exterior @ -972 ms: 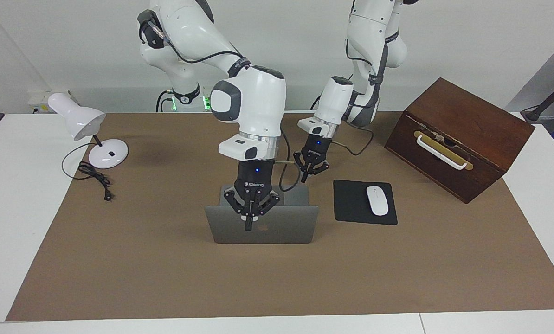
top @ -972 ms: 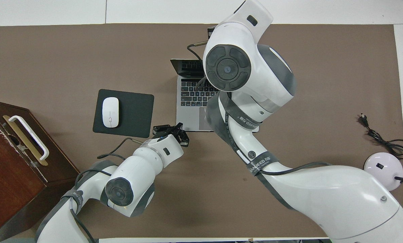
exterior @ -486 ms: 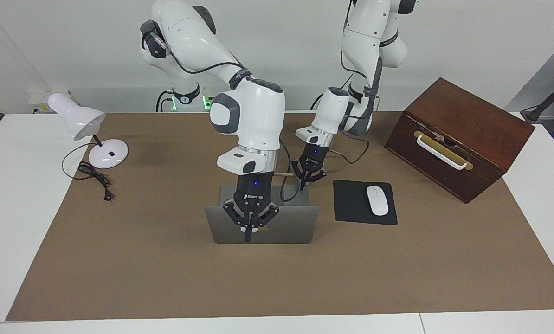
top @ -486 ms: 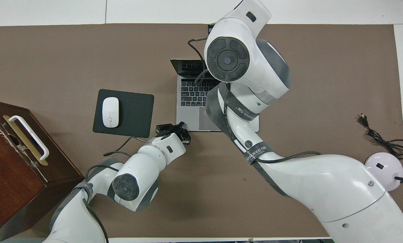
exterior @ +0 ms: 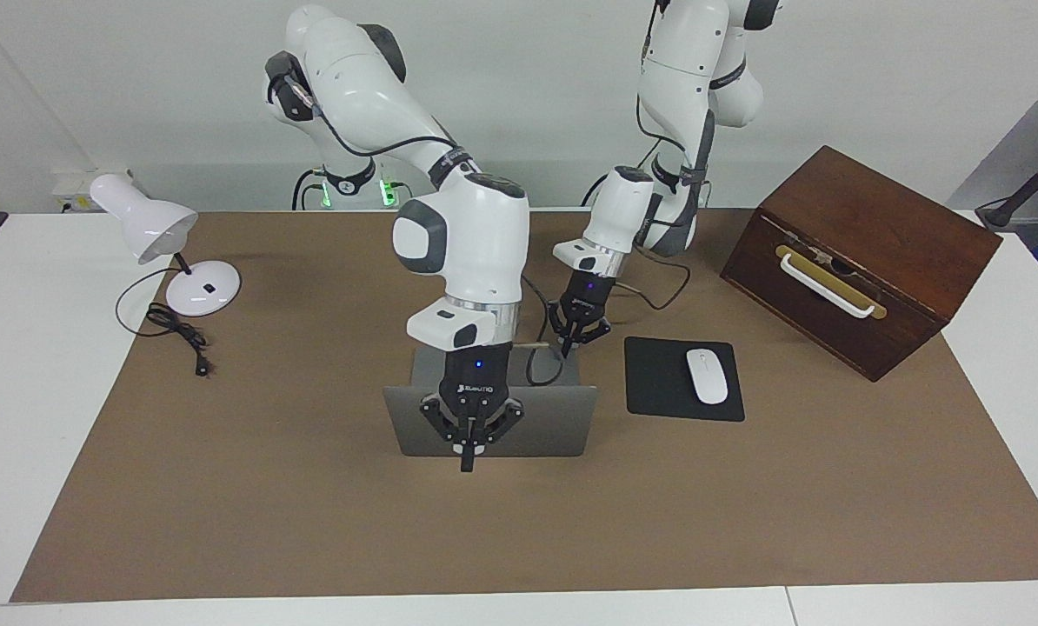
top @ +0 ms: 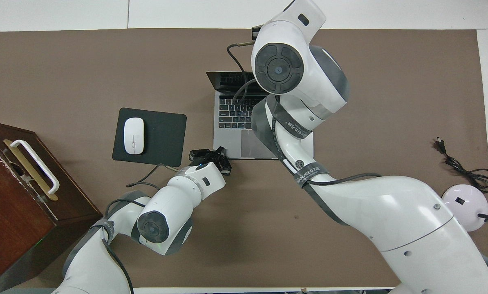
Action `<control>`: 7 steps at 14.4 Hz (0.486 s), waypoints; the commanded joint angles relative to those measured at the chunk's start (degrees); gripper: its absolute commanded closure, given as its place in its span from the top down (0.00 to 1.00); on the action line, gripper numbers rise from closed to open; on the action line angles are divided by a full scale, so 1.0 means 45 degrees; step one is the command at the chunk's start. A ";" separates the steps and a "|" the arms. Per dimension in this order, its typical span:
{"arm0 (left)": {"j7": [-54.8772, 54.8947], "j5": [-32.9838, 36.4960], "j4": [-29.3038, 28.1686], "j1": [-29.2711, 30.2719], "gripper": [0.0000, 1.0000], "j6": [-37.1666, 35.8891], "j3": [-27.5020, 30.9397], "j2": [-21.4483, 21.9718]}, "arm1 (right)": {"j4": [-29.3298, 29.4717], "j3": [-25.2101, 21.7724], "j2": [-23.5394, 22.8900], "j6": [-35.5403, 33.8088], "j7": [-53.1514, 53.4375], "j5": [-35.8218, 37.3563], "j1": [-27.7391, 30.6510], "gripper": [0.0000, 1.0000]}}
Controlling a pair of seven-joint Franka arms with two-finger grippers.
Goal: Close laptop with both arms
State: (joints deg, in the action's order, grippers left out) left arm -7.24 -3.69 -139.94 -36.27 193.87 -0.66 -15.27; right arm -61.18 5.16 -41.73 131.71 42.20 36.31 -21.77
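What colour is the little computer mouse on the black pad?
The small oval computer mouse is white, on a flat black mouse pad. It shows best in the overhead view.

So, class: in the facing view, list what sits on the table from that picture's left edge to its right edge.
Desk lamp → laptop → mouse pad with the mouse on it → wooden box.

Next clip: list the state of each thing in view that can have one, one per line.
laptop: open, lid upright.
right end effector: shut, in front of the lid's back.
left end effector: shut, at the laptop's corner nearest the mouse pad.
box: closed.
lamp: unplugged, cord loose on the table.
mouse: on its pad.
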 commanded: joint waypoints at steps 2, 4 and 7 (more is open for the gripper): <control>0.0826 -0.0019 0.0180 -0.0124 0.00 0.0335 0.0226 -0.0668 | 0.0706 0.0024 -0.0687 0.0496 -0.0003 -0.0237 0.0150 0.00; 0.1372 -0.0019 0.0180 -0.0065 0.00 0.0588 0.0226 -0.0882 | 0.0706 0.0005 -0.0746 0.0535 0.0017 -0.0237 0.0150 0.00; 0.1667 -0.0019 0.0180 0.0032 0.00 0.1078 0.0245 -0.1332 | 0.0706 0.0005 -0.0863 0.0749 0.0017 -0.0237 0.0189 0.00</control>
State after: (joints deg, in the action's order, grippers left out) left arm -1.89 -3.69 -140.15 -36.28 196.78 -0.62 -16.29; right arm -59.91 5.16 -43.84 133.28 42.20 36.31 -21.37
